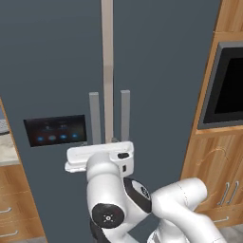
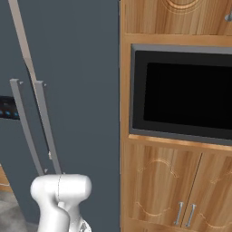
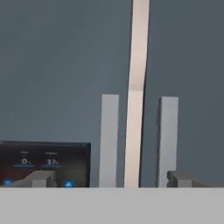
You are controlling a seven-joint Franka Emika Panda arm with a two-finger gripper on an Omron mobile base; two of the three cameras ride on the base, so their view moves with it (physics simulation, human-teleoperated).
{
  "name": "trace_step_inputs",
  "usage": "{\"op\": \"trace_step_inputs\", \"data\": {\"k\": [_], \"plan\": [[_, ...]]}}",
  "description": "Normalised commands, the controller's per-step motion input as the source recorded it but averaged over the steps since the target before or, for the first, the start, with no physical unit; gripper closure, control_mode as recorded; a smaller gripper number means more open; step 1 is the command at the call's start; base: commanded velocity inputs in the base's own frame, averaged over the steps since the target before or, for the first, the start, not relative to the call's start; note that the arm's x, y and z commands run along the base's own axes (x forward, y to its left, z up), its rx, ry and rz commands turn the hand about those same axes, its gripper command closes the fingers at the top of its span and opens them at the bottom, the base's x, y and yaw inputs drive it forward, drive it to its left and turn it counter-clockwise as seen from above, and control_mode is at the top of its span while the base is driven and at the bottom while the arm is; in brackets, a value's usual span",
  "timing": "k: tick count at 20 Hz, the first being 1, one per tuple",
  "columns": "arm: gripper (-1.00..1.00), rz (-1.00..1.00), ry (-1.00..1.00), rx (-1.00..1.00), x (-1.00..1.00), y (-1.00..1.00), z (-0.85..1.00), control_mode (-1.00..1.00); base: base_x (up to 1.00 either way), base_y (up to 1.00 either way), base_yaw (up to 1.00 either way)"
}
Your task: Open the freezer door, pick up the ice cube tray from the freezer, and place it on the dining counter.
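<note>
Hand view, freezer door (image 3: 57,74) shut, black panel (image 3: 43,164) lit blue, grey handle (image 3: 108,140), jaws spread wide, holding nothing

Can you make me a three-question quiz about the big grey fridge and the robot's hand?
1. Where is the black panel with blue lights?
A. left of the handles
B. on the oven
C. on the floor

2. How many grey bar handles stand on the fridge?
A. one
B. two
C. four

3. Is the freezer door open or closed?
A. wide open
B. taken off
C. closed

Answers:
1 A, it sits on the door left of the left handle.
2 B, the left one and the right handle flank the pale seam.
3 C, it lies flat with no shelves showing, and the open hand holds nothing.
</note>
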Motion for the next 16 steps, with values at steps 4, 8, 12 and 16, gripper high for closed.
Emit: {"op": "trace_step_inputs", "data": {"k": [4,8,12,16], "plan": [[-1.0,0.0,-0.2,0.04,0.29,-0.08,-0.01,-1.0,0.0,0.0,0.0],[-1.0,0.0,-0.09,0.06,0.34,-0.19,0.0,-1.0,0.0,0.0,0.0],[-1.0,0.0,-0.03,0.02,0.34,-0.18,0.0,-1.0,0.0,0.0,0.0],[-1.0,0.0,0.0,0.0,0.41,0.0,-0.03,-1.0,0.0,0.0,0.0]]}}
